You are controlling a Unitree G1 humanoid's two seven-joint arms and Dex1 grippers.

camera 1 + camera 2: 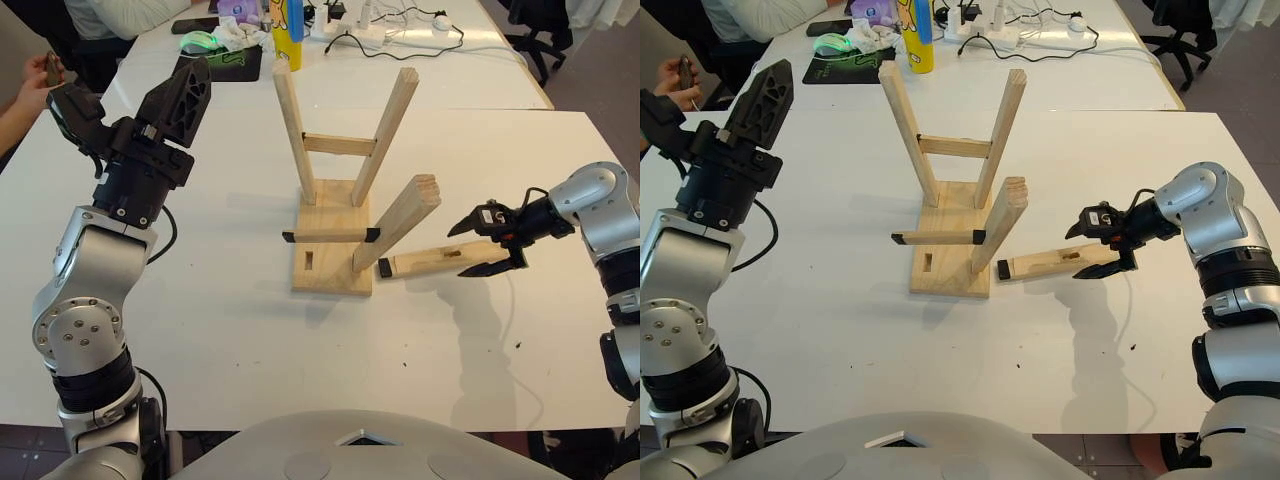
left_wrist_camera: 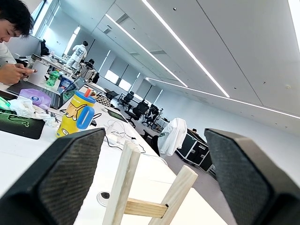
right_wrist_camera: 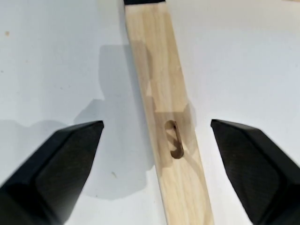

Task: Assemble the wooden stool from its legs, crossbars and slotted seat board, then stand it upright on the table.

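While left hand [image 1: 128,90] and right hand [image 1: 460,252] gape released, four legs [image 1: 290,120], two crossbars [image 1: 340,145], one seat board [image 1: 335,280] show.

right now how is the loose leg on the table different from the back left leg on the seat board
The loose leg lies flat on the table; the back left leg stands up from the seat board. The loose leg's slot is empty; the back left leg holds a crossbar to its neighbour. The open right gripper flanks the loose leg; no gripper is at the back left leg. Both are pale wooden bars.
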